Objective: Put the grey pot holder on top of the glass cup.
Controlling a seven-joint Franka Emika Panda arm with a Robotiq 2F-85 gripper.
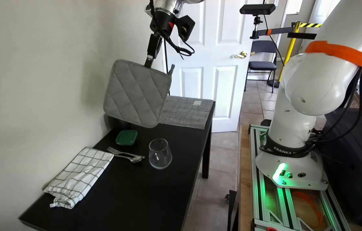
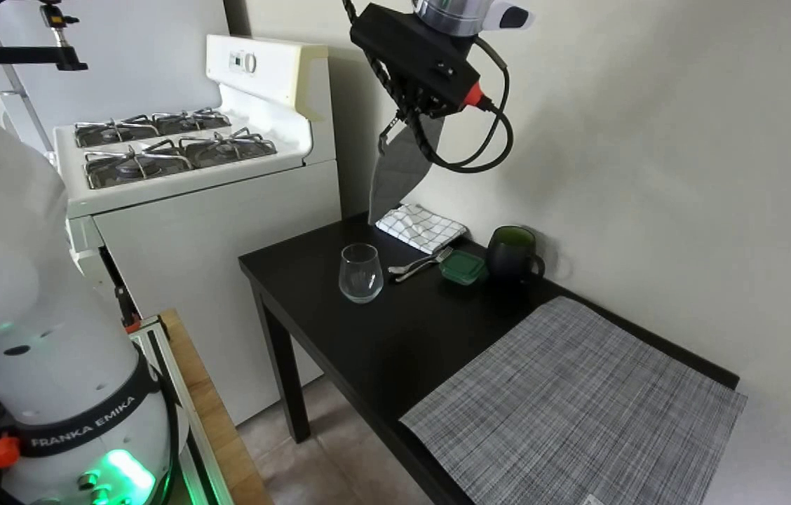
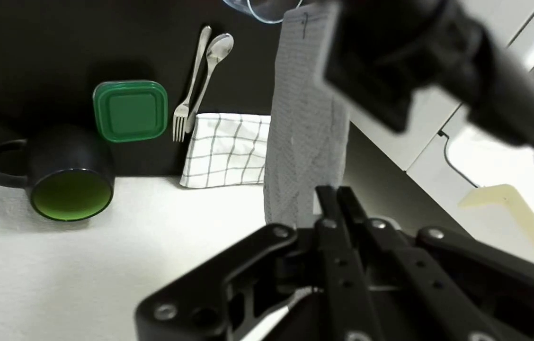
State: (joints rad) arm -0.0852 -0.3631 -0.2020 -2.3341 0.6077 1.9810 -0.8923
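The grey pot holder [image 1: 137, 93] hangs in mid-air beneath the claw [image 1: 149, 61], which pinches it by its upper edge, somewhere between the corners, so that the quilted square drops at a slant. Its small loop [image 1: 170, 69] pokes out at the corner to one side of the grip. In the wrist view I see the fingers [image 3: 327, 203] drawn close together on the fabric and the pad as a narrow grey strip, part of it behind something dark and blurred. In an exterior view the black housing [image 2: 413, 59] and its looping cables [image 2: 472, 168] cover the grip, and the fabric curves below them.

Lower down, apart from the pad, the glass cup [image 1: 160, 157] stands upright on the black worktop [image 1: 136, 195]. Just beside it lie a fork [image 3: 183, 109] and a spoon [image 3: 218, 49], head to tail; near them sits a green-lidded container [image 2: 462, 266], next to a black mug [image 2: 508, 256] with a green inside. A checked cloth [image 1: 80, 173] lies folded near the cutlery, along the wall [image 1: 39, 80]. Past the mug, a woven grey placemat [image 2: 578, 407] covers the worktop's end. Farther out stands a white gas stove [image 2: 227, 203].
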